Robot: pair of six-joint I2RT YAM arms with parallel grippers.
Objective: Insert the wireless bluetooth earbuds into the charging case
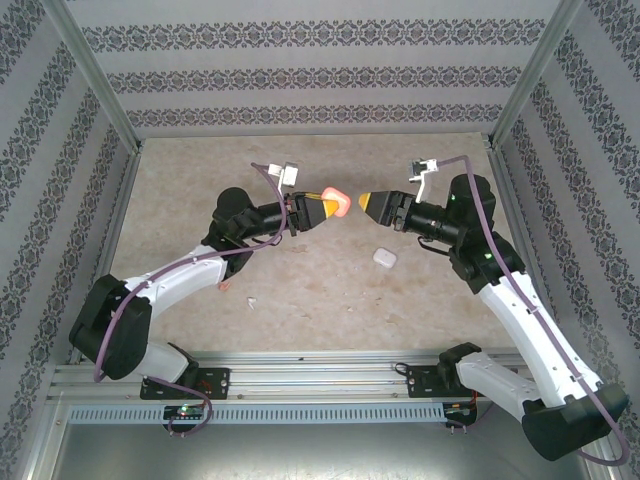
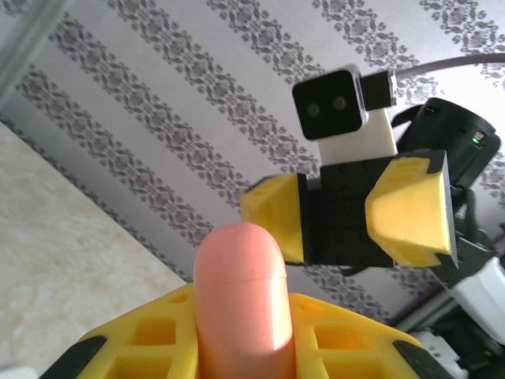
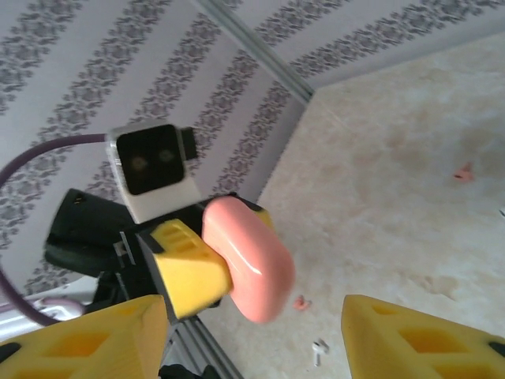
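Coral case [image 2: 241,296] is closest to the left wrist lens. It is clamped between the left fingers [image 1: 322,208], which press on its two sides and hold it in the air, well above the worktop [image 1: 200,170]. Its lid looks shut, as I see only a thin seam across the rounded shell. The right fingers [image 1: 368,203] face the free end of the case, near it but not touching. They are spread wide and hold nothing.

No earbud is in the case yet. On the worktop below the case lie a coral earbud [image 3: 301,302] and a white earbud [image 3: 319,351], near each other. A second coral earbud [image 3: 464,170] lies well apart from the case, further out on the bare surface. A white case [image 1: 383,257] also rests on the worktop, to the right of the coral case and nearer to the arm bases.

I judge that the step in hand is presenting the case to the other arm so that it can be opened; the insertion itself has not begun. The next move probably calls for the right fingers to close on the lid edge and lift it, while the left fingers grip the lower shell firmly. The shell is smooth and round, so it may slip or turn. After that, the tiny earbuds must be picked from the worktop one at a time.
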